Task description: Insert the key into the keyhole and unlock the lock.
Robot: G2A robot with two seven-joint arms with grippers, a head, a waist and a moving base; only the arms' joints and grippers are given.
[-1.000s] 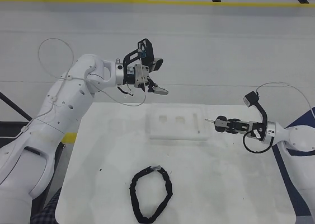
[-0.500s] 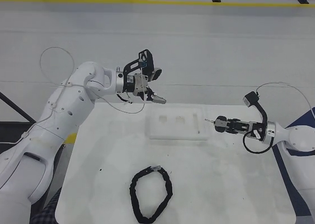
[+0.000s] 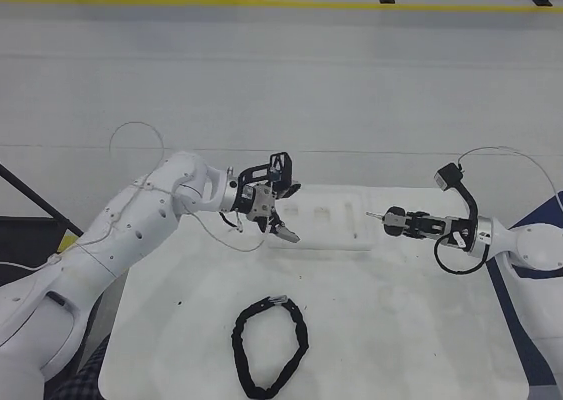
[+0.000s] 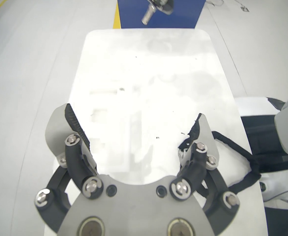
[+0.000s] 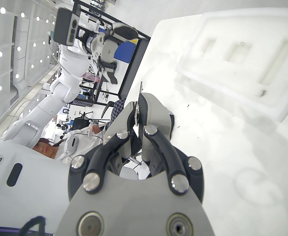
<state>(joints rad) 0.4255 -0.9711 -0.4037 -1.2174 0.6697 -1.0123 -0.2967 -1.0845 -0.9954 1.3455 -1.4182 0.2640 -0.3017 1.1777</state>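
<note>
Top view: left fingers (image 3: 289,236) spread over tray (image 3: 333,212); right fingers (image 3: 393,220) clamp key (image 3: 371,215).

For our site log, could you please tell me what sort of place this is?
Probably a robotics test hall: a wide pale floor with a yellow line, a white table bearing a foam tray and chain lock.

No word, number or label can be made out on the things laid out here. That goes for the white rectangular table (image 3: 411,330), the white foam tray with shallow recesses (image 3: 341,240) at twelve o'clock on it, and the black fabric-sleeved chain lock (image 3: 269,345) at six o'clock. Dark lettering on a white panel far across the room (image 5: 65,110) is too small to read.
</note>
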